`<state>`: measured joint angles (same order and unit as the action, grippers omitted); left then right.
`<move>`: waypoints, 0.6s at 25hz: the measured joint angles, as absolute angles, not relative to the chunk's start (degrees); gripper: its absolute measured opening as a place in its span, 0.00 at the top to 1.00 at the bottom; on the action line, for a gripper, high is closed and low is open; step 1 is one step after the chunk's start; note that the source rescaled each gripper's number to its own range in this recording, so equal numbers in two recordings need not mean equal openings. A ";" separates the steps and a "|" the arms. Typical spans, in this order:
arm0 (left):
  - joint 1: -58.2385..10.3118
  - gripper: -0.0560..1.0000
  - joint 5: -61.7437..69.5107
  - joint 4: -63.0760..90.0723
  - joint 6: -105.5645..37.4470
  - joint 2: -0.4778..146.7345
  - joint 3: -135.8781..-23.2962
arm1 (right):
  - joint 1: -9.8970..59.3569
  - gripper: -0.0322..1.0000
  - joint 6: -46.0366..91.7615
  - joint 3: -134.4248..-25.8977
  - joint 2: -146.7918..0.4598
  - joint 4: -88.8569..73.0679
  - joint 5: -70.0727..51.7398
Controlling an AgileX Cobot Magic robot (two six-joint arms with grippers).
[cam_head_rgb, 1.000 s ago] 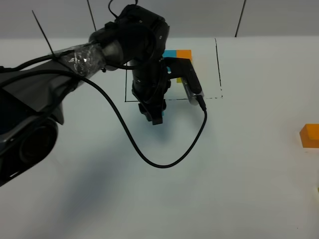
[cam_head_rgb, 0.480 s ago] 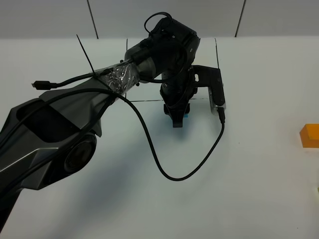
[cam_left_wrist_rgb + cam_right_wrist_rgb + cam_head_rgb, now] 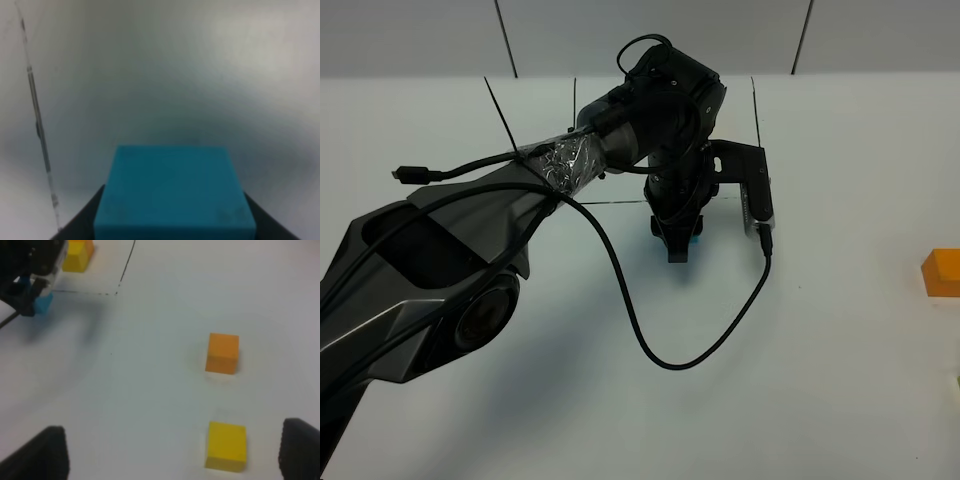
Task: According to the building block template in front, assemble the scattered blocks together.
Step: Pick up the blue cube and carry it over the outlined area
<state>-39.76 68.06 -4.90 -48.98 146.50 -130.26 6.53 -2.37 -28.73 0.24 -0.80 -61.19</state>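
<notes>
My left gripper (image 3: 677, 243) reaches across the middle and is shut on the cyan-blue cube (image 3: 694, 239), just in front of the black outline (image 3: 757, 110). The left wrist view shows this cube (image 3: 172, 192) between the dark fingers, close over the table. The template is hidden behind the left arm in the exterior view; only its yellow and orange cubes (image 3: 76, 255) show in the right wrist view. The loose orange cube (image 3: 222, 353) and loose yellow cube (image 3: 226, 446) lie apart on the right. My right gripper (image 3: 175, 457) is open and empty above them.
The left arm's black cable (image 3: 670, 355) loops over the table in front of the gripper. The loose orange cube (image 3: 942, 272) sits at the right edge of the exterior view. A white table top (image 3: 820, 380) spreads around.
My left gripper has carried the cyan-blue cube to the right along the outline's front line and dropped slightly lower. The orange cube has not moved.
</notes>
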 joint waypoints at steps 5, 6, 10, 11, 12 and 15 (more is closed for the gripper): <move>-39.76 0.95 68.06 -4.95 -49.75 147.39 -130.37 | 6.53 0.27 -2.37 -28.73 0.24 -0.80 -61.19; -39.76 0.95 68.06 -4.95 -49.80 147.89 -130.37 | 6.53 0.27 -2.37 -28.73 0.24 -0.80 -61.19; -39.76 0.95 68.12 -5.08 -49.99 148.94 -130.50 | 6.53 0.27 -2.37 -28.73 0.24 -0.80 -61.19; -39.76 0.95 68.12 -5.08 -49.99 148.99 -130.54 | 6.53 0.27 -2.37 -28.73 0.24 -0.80 -61.19; -39.76 0.95 68.12 -5.08 -49.99 148.99 -130.54 | 6.53 0.27 -2.37 -28.73 0.24 -0.80 -61.13; -39.78 0.95 68.12 -5.08 -50.03 149.00 -130.57 | 6.53 0.27 -2.37 -28.73 0.24 -0.80 -61.18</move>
